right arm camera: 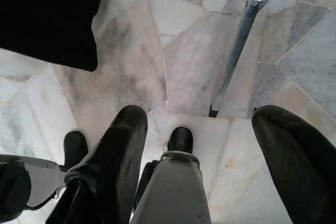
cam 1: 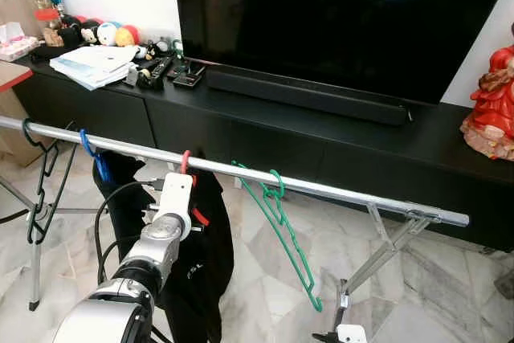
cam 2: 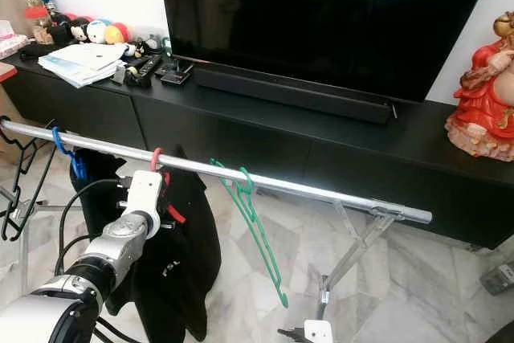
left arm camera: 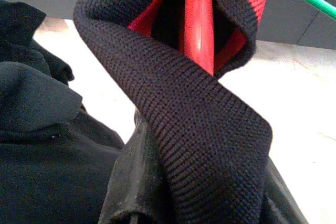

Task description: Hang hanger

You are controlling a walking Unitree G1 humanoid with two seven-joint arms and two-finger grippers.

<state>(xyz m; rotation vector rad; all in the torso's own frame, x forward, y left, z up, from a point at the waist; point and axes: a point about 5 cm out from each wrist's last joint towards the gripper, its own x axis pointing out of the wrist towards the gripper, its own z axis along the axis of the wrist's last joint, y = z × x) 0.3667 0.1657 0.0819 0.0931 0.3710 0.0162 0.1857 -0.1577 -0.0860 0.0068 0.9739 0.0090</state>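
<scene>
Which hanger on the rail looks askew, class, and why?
The green hanger looks odd: it hangs empty on the silver rail, twisted so its frame slants down towards the marble floor instead of hanging square. The red hanger beside it carries a black garment, where the left claw is working.

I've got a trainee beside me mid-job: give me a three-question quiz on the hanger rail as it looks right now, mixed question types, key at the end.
1. True or false: the red plastic hanger carrying the black garment has its hook over the silver metal rail.
2. Which hanger hangs bare, nearest the rail's free end? A) blue plastic hanger B) green plastic hanger C) the red one
3. Fill in: the left gripper is up at the ____ hanger, while the right gripper points down at the marble floor.

Key: 1 true; 2 B; 3 red
</scene>
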